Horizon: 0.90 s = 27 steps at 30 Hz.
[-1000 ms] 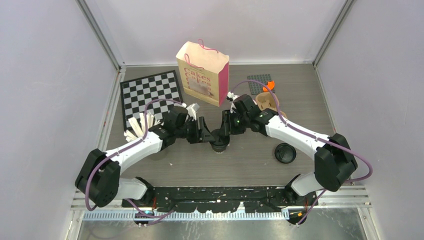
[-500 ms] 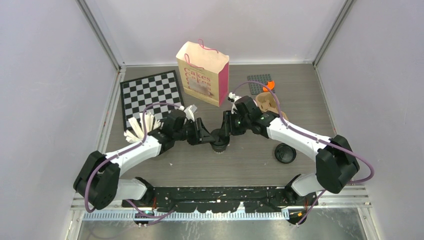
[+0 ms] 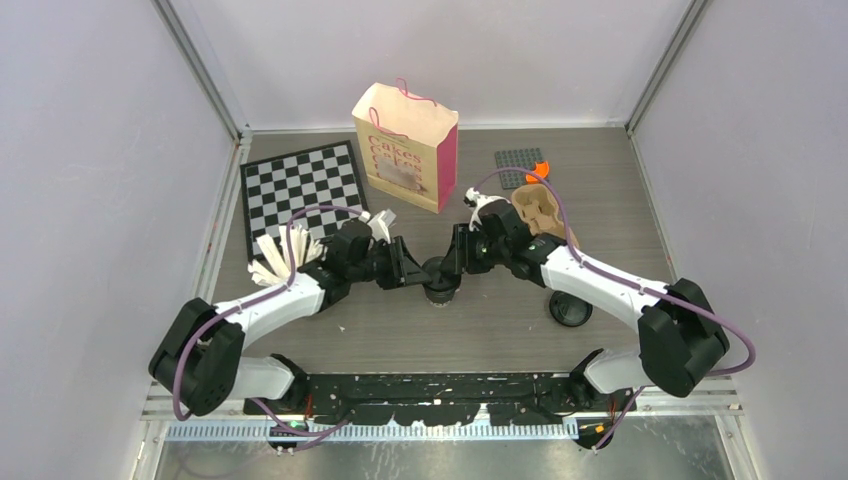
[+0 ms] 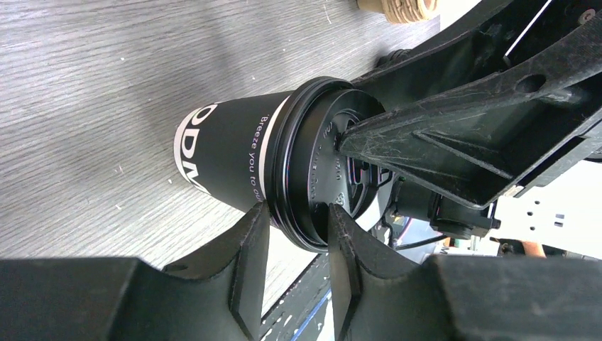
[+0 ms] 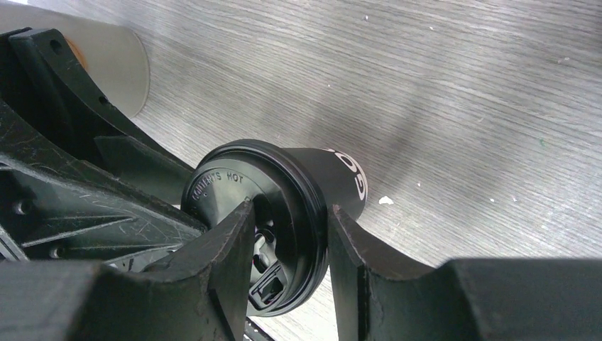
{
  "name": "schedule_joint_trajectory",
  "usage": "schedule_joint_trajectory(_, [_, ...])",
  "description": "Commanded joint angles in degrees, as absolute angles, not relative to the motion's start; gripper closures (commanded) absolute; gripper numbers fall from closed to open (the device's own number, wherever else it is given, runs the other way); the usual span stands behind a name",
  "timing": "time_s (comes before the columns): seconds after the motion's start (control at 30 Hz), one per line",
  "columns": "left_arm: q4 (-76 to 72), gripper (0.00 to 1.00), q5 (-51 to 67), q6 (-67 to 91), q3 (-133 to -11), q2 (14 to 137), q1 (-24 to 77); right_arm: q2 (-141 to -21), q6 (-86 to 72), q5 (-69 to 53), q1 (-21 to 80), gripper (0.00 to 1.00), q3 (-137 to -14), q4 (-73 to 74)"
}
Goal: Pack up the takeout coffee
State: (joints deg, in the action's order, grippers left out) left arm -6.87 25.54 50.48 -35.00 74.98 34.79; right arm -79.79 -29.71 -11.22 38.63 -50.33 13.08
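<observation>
One takeout coffee cup (image 3: 438,287) stands upright mid-table, black sleeve with a white band, and a black lid (image 4: 319,163) sits on it. My left gripper (image 3: 410,270) reaches it from the left. In the left wrist view (image 4: 298,213) its fingers pinch the lid's rim, one under it against the cup (image 4: 227,149) and one on top. My right gripper (image 3: 456,262) comes from the right and pinches the opposite rim (image 5: 291,209) of the lid (image 5: 227,188). A second round black lid (image 3: 570,306) lies to the right; I cannot tell if a cup is under it.
A pink-and-tan paper bag (image 3: 405,145) stands open behind the cup. The brown cup carrier (image 3: 540,205) is behind the right wrist. A chessboard (image 3: 300,185) lies at the back left, a grey cup of white sticks (image 3: 275,262) in front of it. A grey plate (image 3: 520,165) lies at the back.
The right arm has shifted a little to the right while its gripper stays at the cup. The left gripper and the cup have hardly moved.
</observation>
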Motion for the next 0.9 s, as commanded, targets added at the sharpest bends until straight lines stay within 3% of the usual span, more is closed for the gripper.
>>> schedule_joint_trajectory(0.0, [-1.07, 0.72, 19.60, 44.92, -31.74, 78.95, 36.90, -83.13, -29.18, -9.12, 39.25, 0.56, -45.13, 17.26])
schedule_joint_trajectory(0.2, [-1.98, 0.71, 20.60, 46.17, -30.73, 75.91, 38.16, -83.45, -26.05, -12.53, 39.20, 0.56, -45.98, 15.33])
schedule_joint_trajectory(0.47, [3.05, 0.49, 20.85, 45.63, -37.08, 67.29, 35.55, -84.02, -20.05, -18.85, 38.65, 0.53, -52.69, 17.10])
schedule_joint_trajectory(0.87, [8.59, 0.47, 23.63, 39.00, -44.95, 71.36, 30.39, -85.89, -17.10, -20.90, 37.74, 0.42, -59.19, 22.29])
